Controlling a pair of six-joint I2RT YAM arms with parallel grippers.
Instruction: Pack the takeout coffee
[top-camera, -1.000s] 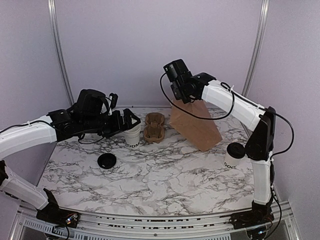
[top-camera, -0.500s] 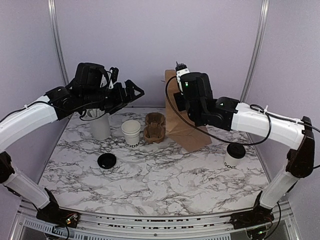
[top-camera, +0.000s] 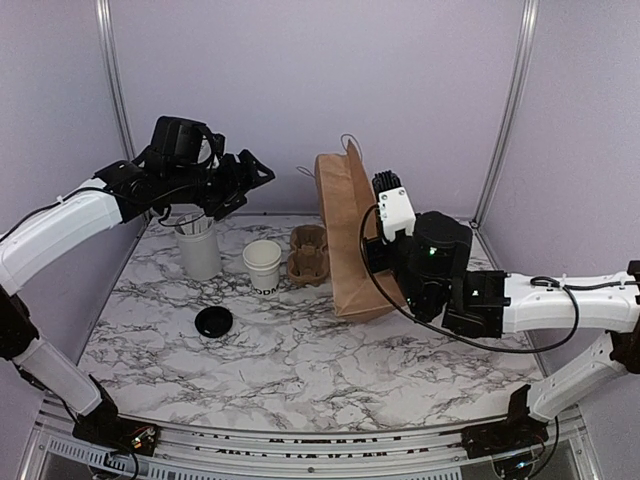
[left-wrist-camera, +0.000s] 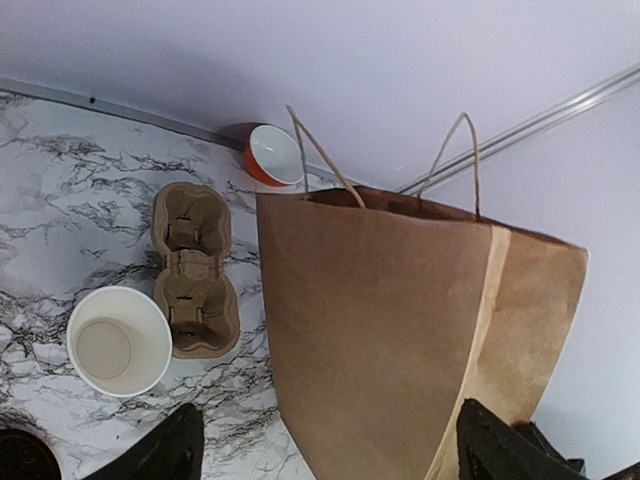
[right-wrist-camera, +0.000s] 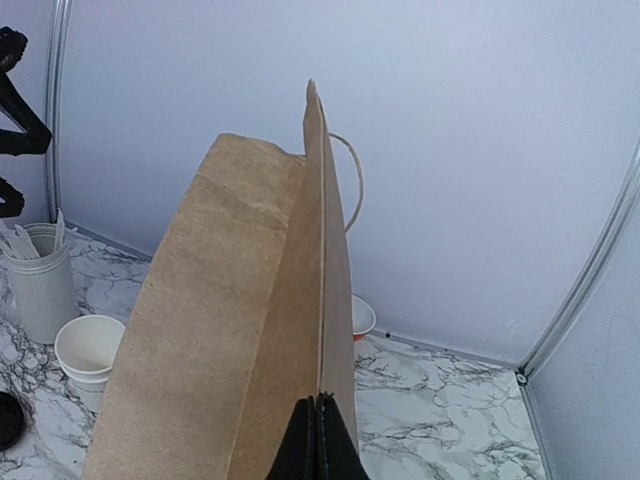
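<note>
The takeout coffee with its black lid is hidden in every view. A brown paper bag (top-camera: 348, 240) stands upright mid-table. My right gripper (top-camera: 373, 257) is shut on the bag's near side fold, and the pinched edge (right-wrist-camera: 322, 300) runs up from the closed fingertips. My left gripper (top-camera: 250, 185) hangs open in the air to the left of the bag top. Its fingertips (left-wrist-camera: 180, 450) frame the bag (left-wrist-camera: 400, 330) from above without touching it. An open white paper cup (top-camera: 263, 265) with dark lettering stands left of the bag, with a loose black lid (top-camera: 213, 321) in front of it.
A brown pulp cup tray (top-camera: 309, 253) lies between the open cup and the bag. A taller white canister with sticks (top-camera: 198, 245) stands under the left arm. A red bowl (left-wrist-camera: 275, 155) sits by the back wall behind the bag. The right forearm (top-camera: 560, 305) lies low across the right side.
The right arm swung toward the front, pulling the bag from a lean at the back right to upright mid-table. The left arm rose from the open cup and drew back.
</note>
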